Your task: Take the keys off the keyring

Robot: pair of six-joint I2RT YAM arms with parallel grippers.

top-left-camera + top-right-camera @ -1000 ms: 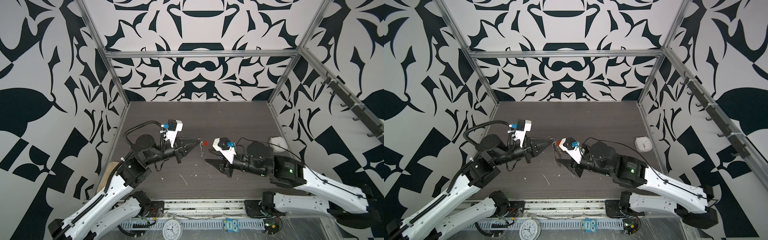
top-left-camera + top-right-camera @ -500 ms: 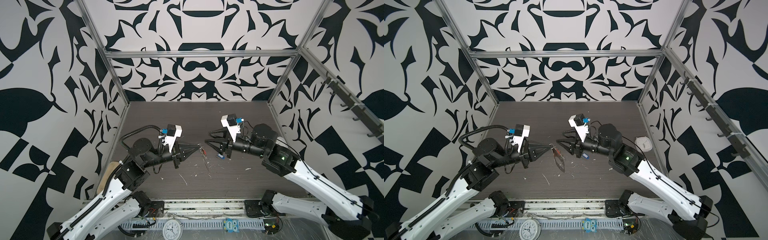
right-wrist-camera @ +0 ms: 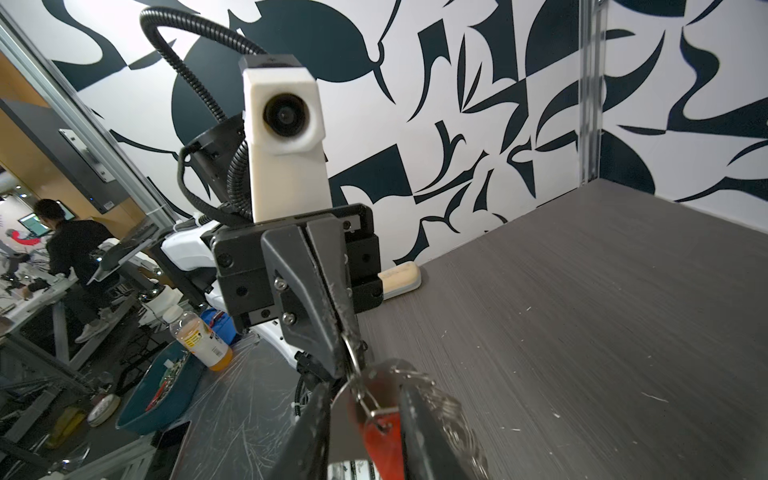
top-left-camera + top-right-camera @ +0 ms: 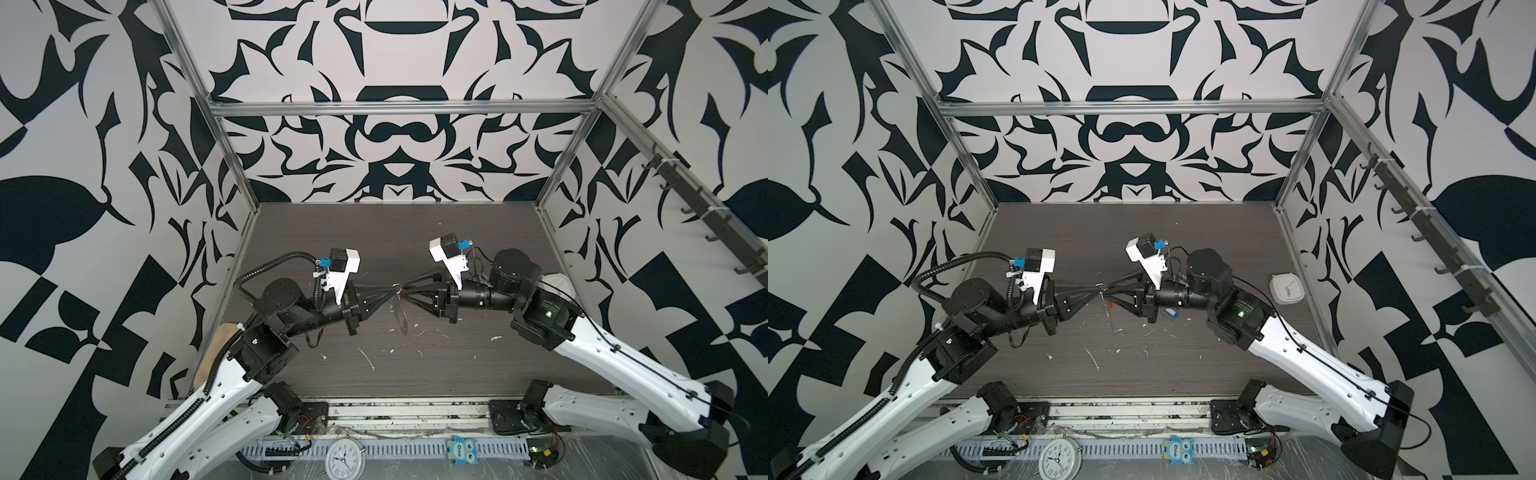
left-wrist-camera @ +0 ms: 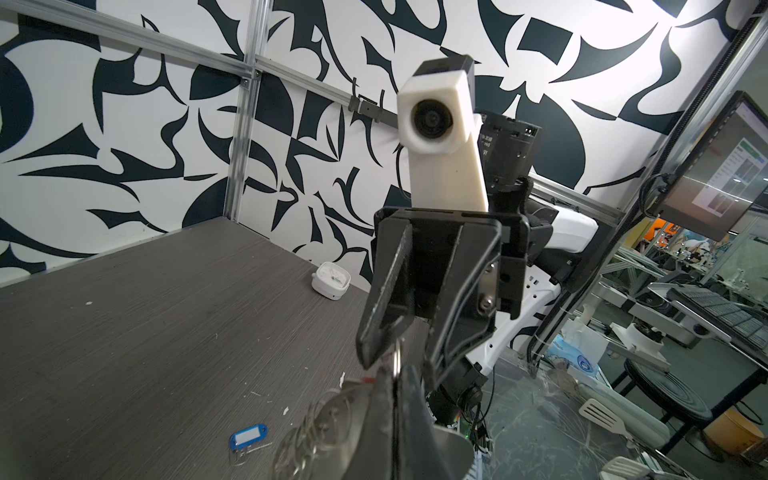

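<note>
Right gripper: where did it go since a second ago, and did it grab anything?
The right gripper rose slightly and swung over to meet the left gripper, its jaws narrowing around the red key; a firm grip isn't clear. The left gripper stayed shut on the keyring. The blue key lies on the table.

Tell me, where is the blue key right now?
The blue key lies loose on the table, right of centre in a top view, just beneath the base of the right gripper.
</note>
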